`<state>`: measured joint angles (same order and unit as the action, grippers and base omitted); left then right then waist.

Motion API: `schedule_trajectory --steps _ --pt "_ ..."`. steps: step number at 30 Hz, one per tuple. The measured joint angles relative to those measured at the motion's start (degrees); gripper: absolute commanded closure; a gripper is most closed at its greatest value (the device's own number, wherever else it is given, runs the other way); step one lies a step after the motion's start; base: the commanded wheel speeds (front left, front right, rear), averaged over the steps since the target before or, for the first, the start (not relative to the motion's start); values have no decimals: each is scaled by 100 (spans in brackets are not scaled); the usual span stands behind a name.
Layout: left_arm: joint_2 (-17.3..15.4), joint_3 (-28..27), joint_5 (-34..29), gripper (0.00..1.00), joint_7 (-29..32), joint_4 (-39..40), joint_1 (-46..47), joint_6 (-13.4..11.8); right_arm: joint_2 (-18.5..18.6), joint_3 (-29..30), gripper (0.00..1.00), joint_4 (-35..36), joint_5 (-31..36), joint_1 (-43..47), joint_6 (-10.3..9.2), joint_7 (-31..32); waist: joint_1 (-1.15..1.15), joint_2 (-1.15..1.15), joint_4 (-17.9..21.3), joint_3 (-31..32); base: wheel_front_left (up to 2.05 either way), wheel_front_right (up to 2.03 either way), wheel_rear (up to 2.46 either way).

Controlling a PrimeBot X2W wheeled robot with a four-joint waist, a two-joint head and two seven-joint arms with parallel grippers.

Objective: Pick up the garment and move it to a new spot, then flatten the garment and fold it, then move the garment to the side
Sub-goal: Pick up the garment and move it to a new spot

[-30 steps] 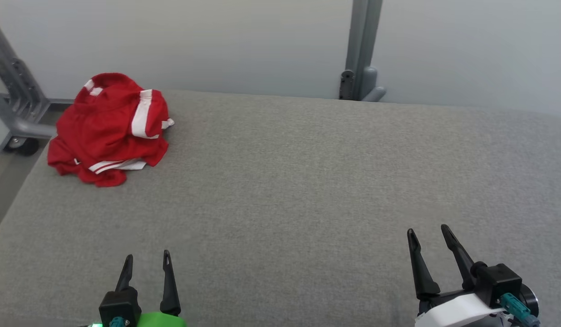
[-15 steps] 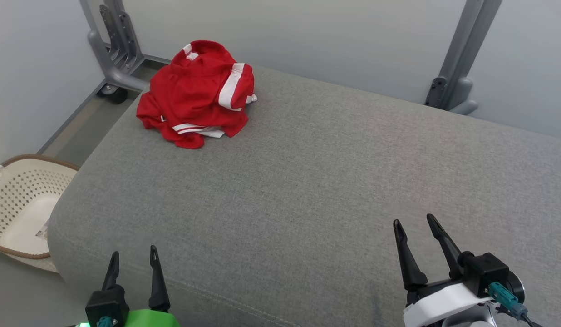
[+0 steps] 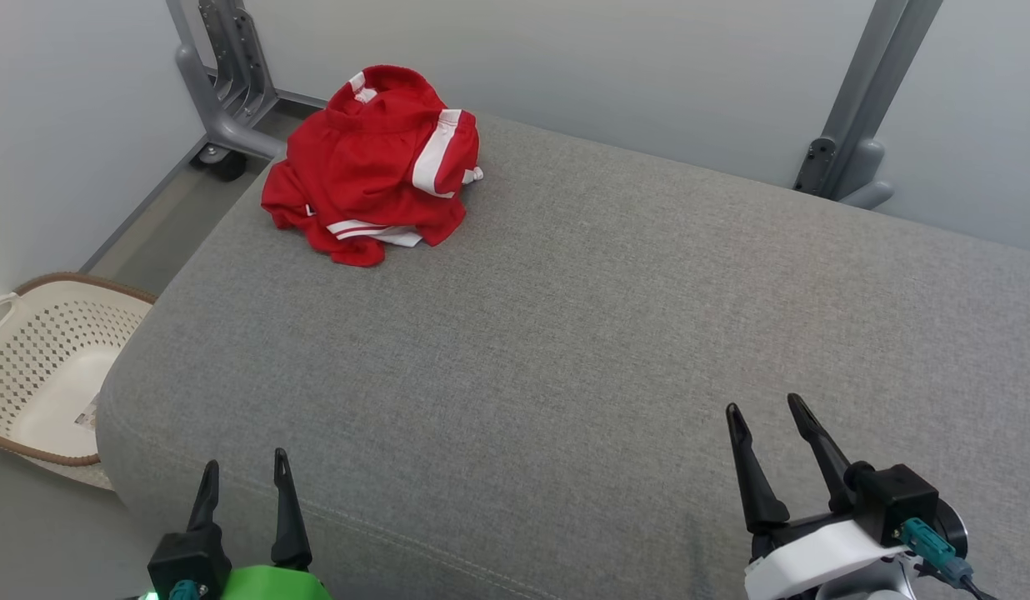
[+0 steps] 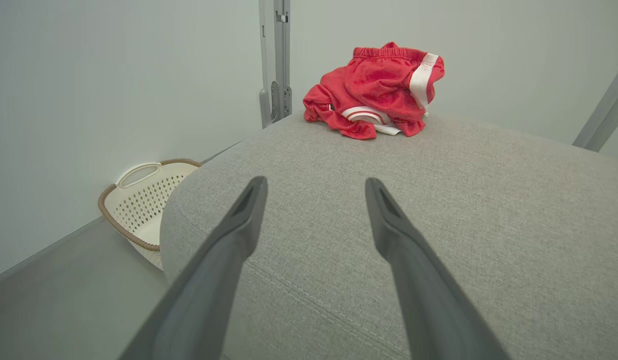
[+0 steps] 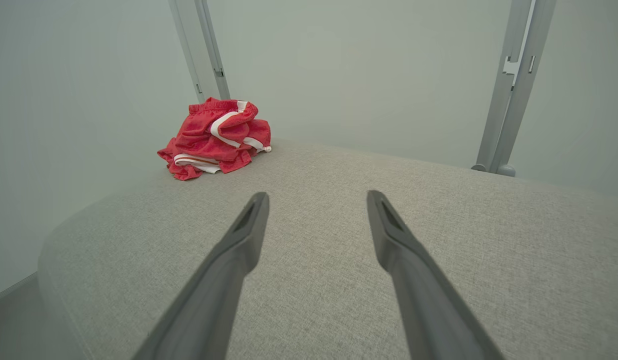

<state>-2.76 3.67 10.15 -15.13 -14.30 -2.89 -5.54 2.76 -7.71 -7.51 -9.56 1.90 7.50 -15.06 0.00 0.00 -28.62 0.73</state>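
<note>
Grey woven fabric covered the padded bench (image 3: 565,333), and above its near side the left gripper (image 3: 244,460) and the right gripper (image 3: 763,403) each hovered with jaws spread wide apart and nothing between them. Well away from both, at the bench's far left corner, the garment (image 3: 373,167), red with white stripes, lay in a crumpled heap. Behind it stood a metal post (image 3: 223,75) on a caster, a second post (image 3: 865,100) rose at the far right against the pale wall (image 3: 607,67), and a perforated cream basket (image 3: 40,367) sat on the floor (image 3: 32,533) beside the bench's left end.
</note>
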Motion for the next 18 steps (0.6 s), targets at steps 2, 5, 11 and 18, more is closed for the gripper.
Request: schedule_trajectory --steps 2,5,11,18 --pt "1 -10 85 0 0 -4 27 34 0 59 0 26 -1 42 0 0 0 0 1 3 0 0 0" --pt "3 -71 207 0 0 -13 198 153 2 104 0 89 -8 132 -1 0 0 0 -3 -5 0 0 0" --pt "-197 -216 171 0 -1 97 1020 380 -2 94 0 247 125 73 0 0 0 0 96 -147 0 0 0" --pt "-805 -286 55 0 178 -122 2755 691 -3 43 0 354 399 -354 0 0 0 0 404 -578 0 0 0"
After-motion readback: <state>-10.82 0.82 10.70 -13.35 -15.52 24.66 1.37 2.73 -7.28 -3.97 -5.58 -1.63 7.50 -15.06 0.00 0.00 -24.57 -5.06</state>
